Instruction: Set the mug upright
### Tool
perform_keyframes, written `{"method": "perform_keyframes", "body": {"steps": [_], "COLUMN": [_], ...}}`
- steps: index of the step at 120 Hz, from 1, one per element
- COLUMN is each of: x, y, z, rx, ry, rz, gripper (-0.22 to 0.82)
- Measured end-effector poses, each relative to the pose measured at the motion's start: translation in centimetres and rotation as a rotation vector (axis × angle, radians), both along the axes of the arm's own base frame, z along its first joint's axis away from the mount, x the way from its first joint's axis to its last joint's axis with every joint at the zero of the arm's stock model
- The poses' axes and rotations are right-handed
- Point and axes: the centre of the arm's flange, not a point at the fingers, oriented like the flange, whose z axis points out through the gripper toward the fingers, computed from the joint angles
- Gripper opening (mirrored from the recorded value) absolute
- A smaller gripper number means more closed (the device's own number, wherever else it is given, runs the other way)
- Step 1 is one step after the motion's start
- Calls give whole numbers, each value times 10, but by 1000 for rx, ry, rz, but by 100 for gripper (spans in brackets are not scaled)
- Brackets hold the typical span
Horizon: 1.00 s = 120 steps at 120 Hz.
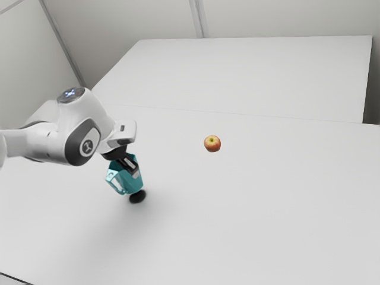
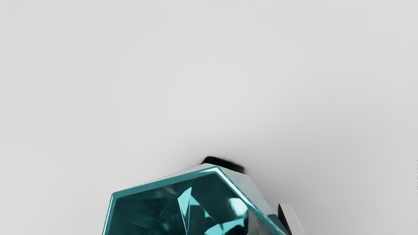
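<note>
Clamping the tilted mug (image 1: 120, 179) between its fingers, the end effector (image 1: 134, 170) holds it mouth upward near the surface (image 1: 267, 208), presumably so its base can settle flat.

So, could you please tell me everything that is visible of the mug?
The mug is teal and glossy, with flat, angular facets, an angular rim and a handle toward the exterior view's left. Its open mouth faces the wrist camera. It leans, its top toward the exterior view's left, in the grip of the gripper near the rim. A dark shadow lies by its base; whether that touches the table, I cannot tell.
</note>
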Motion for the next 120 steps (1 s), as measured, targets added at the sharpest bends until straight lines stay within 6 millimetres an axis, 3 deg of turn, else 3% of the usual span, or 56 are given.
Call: {"method": "perform_keyframes", "body": {"steps": [45, 84, 120], "x": [9, 11, 13], "y": [-18, -22, -23], "z": [-27, -39, -38], "rx": [-46, -66, -80], "ry": [1, 15, 14], "rz": [147, 226, 259], "gripper": [-17, -17, 17]}}
